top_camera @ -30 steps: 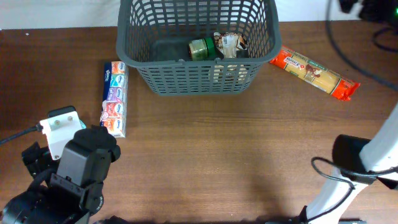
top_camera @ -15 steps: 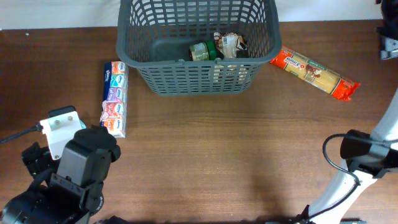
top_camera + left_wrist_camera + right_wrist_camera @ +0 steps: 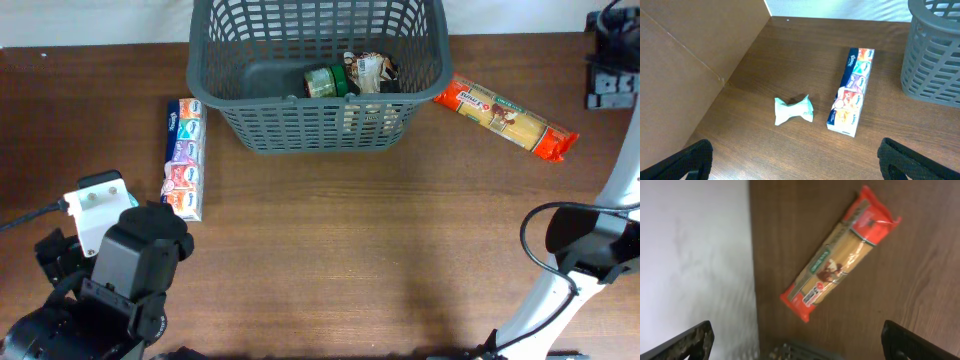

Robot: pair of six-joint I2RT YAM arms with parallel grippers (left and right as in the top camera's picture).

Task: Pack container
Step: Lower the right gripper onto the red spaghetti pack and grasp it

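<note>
My left gripper (image 3: 797, 162) is spread wide with nothing in it, high over the table's (image 3: 350, 250) near left corner. Just ahead of it lies a small teal-and-white wrapped piece (image 3: 793, 110), and right beside that, a little further out, a long pack of tissues (image 3: 851, 92) pointing towards the far edge. From overhead, my own left arm covers most of the wrapped piece.

My right gripper (image 3: 800, 342) is also fully open and empty, up by the far right corner. It looks down on a red-ended pack of spaghetti (image 3: 840, 267) lying flat at a slant.

The basket (image 3: 315, 130) stands at the middle of the far edge. On its floor, towards the near right side, lie a green-topped jar (image 3: 325, 80) on its side and a crumpled packet (image 3: 372, 70), touching or nearly touching each other.

The tissues sit just off the basket's near left corner. The spaghetti's nearer end is just beside the basket's right wall, and the rest runs off towards the right edge. The basket's tall lattice walls stand between both packs and its floor.
</note>
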